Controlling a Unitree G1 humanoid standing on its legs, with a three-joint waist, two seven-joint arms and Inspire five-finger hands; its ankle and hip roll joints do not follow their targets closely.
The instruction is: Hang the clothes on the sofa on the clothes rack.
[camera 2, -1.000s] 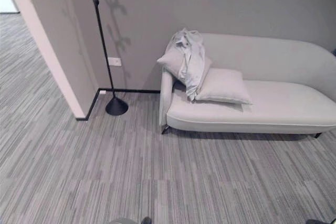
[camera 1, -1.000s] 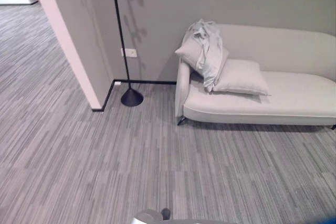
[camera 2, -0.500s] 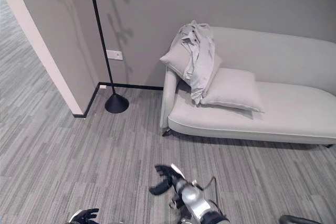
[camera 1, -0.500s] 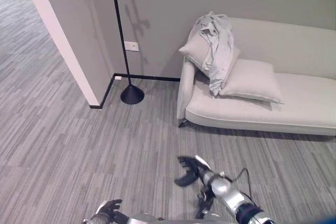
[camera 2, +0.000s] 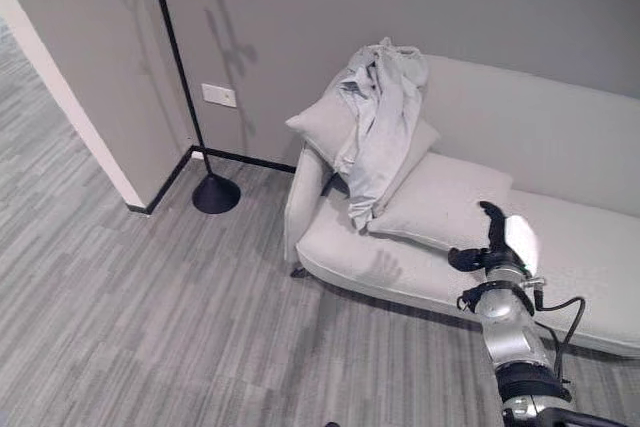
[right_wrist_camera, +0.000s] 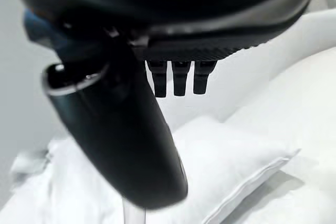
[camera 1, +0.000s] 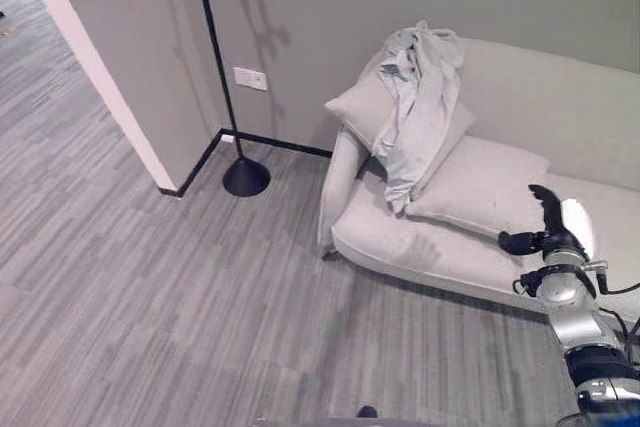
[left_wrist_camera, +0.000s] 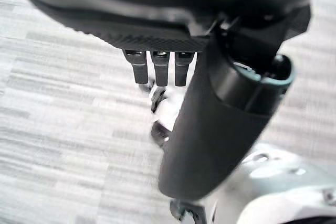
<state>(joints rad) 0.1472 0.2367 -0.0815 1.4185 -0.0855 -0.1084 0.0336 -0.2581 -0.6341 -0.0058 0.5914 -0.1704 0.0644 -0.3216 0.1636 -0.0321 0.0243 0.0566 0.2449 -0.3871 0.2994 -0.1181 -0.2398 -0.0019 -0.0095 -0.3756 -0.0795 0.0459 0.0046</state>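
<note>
Pale garment draped over the sofa's arm-end cushion; our right hand raised in front of the seat.

We see the light grey clothes [camera 1: 418, 97], crumpled and creased, hanging from the top of the sofa [camera 1: 590, 107] backrest down over the tilted upper cushion [camera 1: 366, 107], their lower end reaching the flat cushion [camera 1: 478, 187] on the seat. No label or print on the fabric can be read. Our right hand [camera 1: 548, 230] hovers over the sofa's front edge, fingers relaxed and spread, holding nothing, well apart from the clothes. Our left hand [left_wrist_camera: 157, 66] hangs above the striped carpet [camera 1: 150, 277], fingers straight. The black clothes rack [camera 1: 232, 97] stands by the wall, left of the sofa, near a white wall socket [camera 1: 250, 78].
</note>
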